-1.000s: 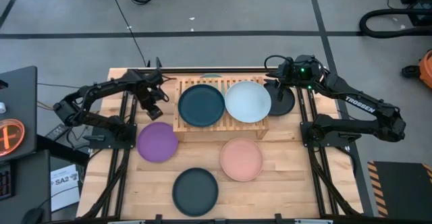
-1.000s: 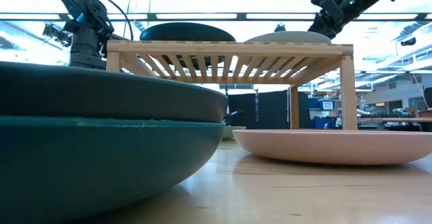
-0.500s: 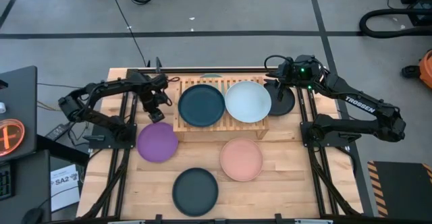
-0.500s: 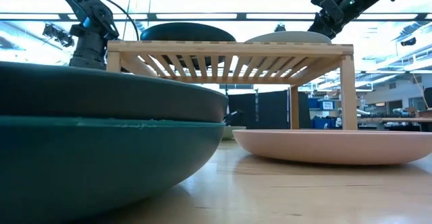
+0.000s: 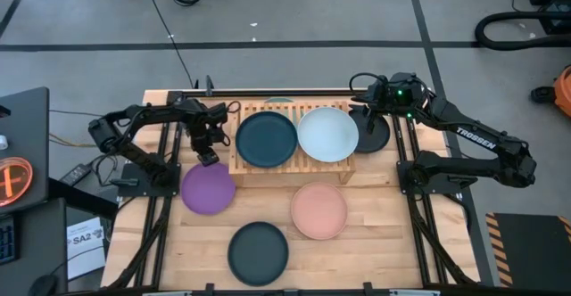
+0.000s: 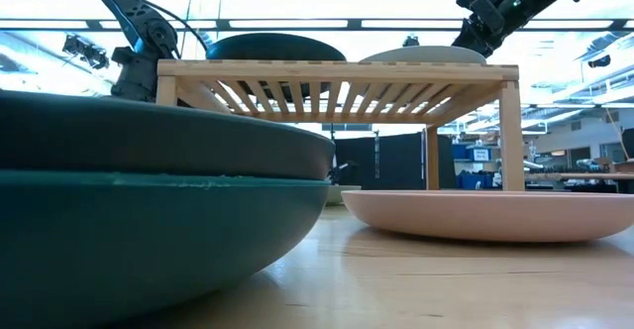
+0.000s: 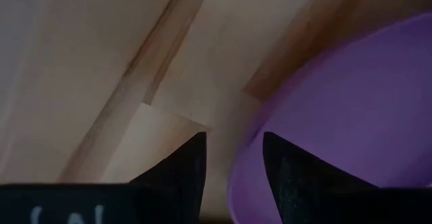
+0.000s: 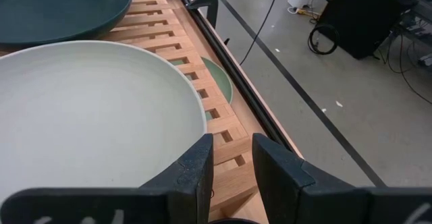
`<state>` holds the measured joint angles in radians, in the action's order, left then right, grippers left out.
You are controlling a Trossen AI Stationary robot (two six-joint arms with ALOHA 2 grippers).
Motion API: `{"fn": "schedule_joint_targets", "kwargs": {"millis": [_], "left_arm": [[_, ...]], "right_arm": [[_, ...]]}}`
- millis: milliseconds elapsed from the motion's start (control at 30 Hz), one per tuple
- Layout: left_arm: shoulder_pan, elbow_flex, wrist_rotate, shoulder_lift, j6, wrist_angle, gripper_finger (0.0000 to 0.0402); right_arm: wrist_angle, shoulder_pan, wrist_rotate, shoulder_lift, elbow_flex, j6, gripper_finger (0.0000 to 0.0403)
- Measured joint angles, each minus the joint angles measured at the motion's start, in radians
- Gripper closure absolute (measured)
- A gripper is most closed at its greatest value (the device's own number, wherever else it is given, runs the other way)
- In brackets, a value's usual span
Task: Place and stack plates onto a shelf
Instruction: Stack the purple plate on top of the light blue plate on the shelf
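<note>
Six plates we counted from above: a dark teal plate (image 5: 266,138) and a pale blue-white plate (image 5: 327,134) side by side on the shelf (image 5: 241,166), a purple plate (image 5: 208,188), a salmon pink plate (image 5: 318,210) and a charcoal plate (image 5: 258,252) on the wooden tabletop (image 5: 384,234) in front of it, and another dark plate (image 5: 378,136) just off the shelf's right end. A sliver of mint green plate (image 8: 219,79) peeked out beneath the slats at the far edge, and a teal plate lay under the charcoal one, so we made that eight.

All were round, matte, shallow-rimmed and alike in size. One shelf stood there, light wooden slats on short legs, about two plates wide.

Two dark arms worked the table. We saw the left gripper (image 5: 207,150) angled down just beside the shelf's left end, right above the purple plate's far rim; its fingers (image 7: 287,177) stood apart, one over bare wood, the other over the purple edge, gripping nothing. We saw the right gripper (image 5: 367,116) hovering at the shelf's far right corner, its jaws narrowly apart beside the pale plate's rim, and it held nothing.
</note>
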<state>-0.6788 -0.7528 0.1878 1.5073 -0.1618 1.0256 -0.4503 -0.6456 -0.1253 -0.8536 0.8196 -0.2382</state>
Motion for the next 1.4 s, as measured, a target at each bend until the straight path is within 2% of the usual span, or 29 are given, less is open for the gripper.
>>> {"fn": "schedule_joint_targets", "kwargs": {"millis": [800,1100,1267,1400], "left_arm": [[0.010,0.000,0.000,0.000,0.002,-0.048,0.0249],[0.011,0.000,-0.131,-0.001,0.048,-0.058,0.0249],[0.011,0.000,-0.134,-0.001,0.048,-0.058,0.0254],[0.011,0.000,-0.134,-0.001,0.048,-0.058,0.0278]], "right_arm": [[0.000,0.000,0.000,0.000,0.000,0.000,0.0294],[0.000,0.000,0.000,0.000,0.000,0.000,0.0294],[0.000,0.000,0.000,0.000,0.000,0.000,0.0294],[0.000,0.000,0.000,0.000,0.000,0.000,0.0294]]}}
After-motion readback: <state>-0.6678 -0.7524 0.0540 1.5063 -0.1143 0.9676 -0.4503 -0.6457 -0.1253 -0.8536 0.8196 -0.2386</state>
